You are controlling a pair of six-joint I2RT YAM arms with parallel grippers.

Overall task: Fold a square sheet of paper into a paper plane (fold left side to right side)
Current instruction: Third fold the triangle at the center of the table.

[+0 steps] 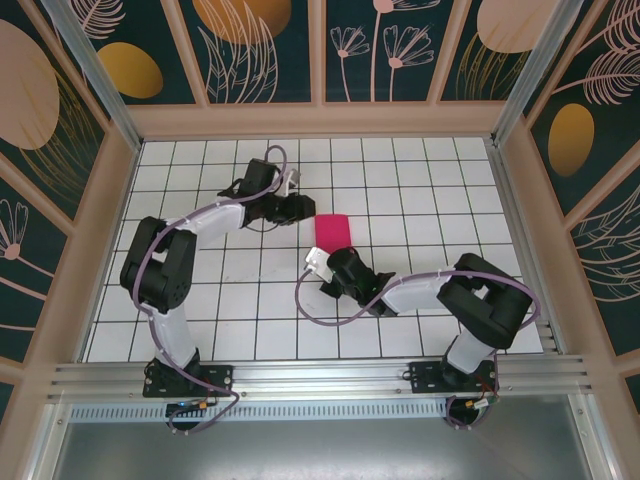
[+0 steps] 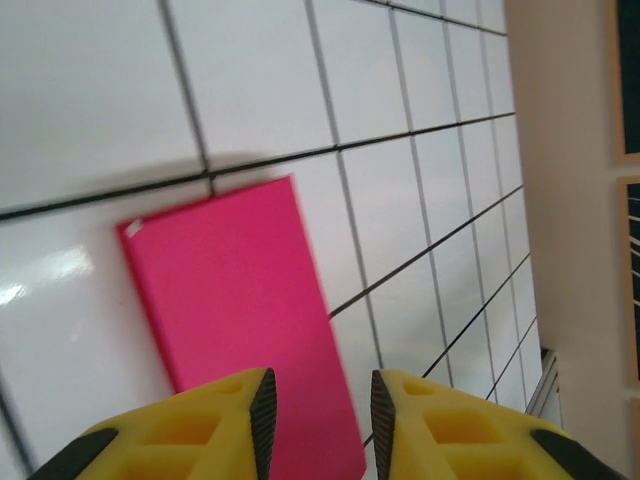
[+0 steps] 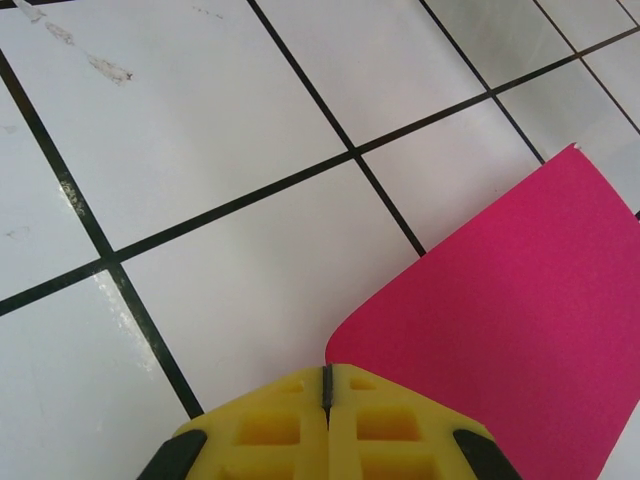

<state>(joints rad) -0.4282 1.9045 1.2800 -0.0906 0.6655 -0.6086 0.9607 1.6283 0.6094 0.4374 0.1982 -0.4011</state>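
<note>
The square sheet of paper (image 1: 333,231) lies on the white grid table as a narrow magenta rectangle, doubled over. In the left wrist view the paper (image 2: 240,300) lies flat beneath my left gripper (image 2: 320,420), whose yellow fingers (image 2: 225,420) stand apart with nothing between them. From above, the left gripper (image 1: 305,208) hovers at the paper's far left corner. My right gripper (image 3: 327,385) is shut, its tips at the curved near edge of the paper (image 3: 520,320); whether they press on it I cannot tell. Seen from above, the right gripper (image 1: 343,256) is at the paper's near end.
The white tiled table (image 1: 420,190) with black grid lines is ringed by a wooden frame (image 1: 320,120) and patterned walls. A purple cable (image 1: 310,305) loops over the tiles beside the right arm. Free tiles lie to the right and far side.
</note>
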